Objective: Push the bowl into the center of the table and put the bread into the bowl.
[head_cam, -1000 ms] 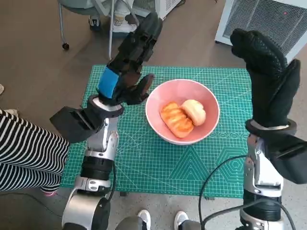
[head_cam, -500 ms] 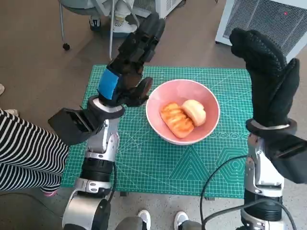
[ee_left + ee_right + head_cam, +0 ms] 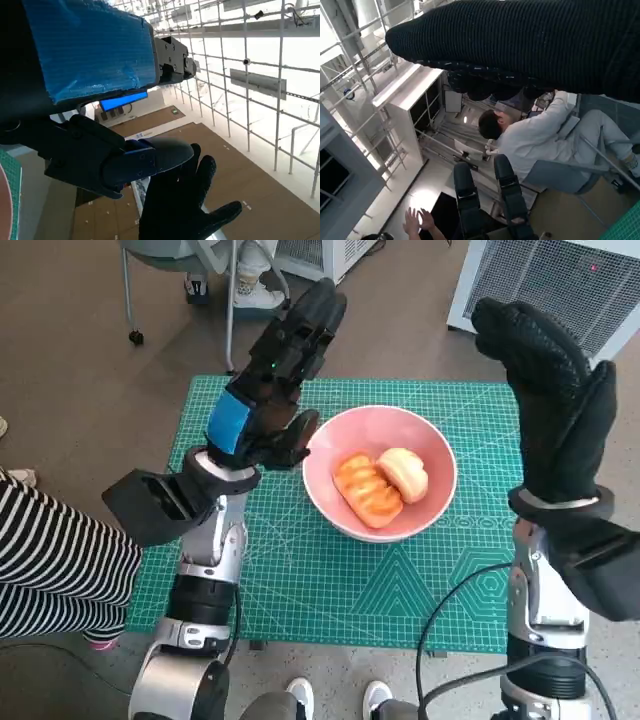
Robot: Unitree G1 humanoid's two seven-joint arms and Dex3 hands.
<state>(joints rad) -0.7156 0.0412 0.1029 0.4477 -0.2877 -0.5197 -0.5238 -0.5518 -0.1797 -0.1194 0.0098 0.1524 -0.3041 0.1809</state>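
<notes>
Both forearms raised; left hand (image 3: pixel 268 390) and gloved right hand (image 3: pixel 553 400) upright, fingers extended, holding nothing

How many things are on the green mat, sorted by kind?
Bowl: 1
Bread: 2, a striped orange piece and a pale bun, both in the bowl
Total: 3

A round pink bowl (image 3: pixel 380 472) sits near the middle of a green gridded cutting mat (image 3: pixel 330 580), with two pieces of bread (image 3: pixel 368 489) side by side in it. The blue-taped black left hand (image 3: pixel 268 390) is raised just left of the bowl. The black-gloved right hand (image 3: pixel 550 400) is raised above the mat's right edge, apart from the bowl.
</notes>
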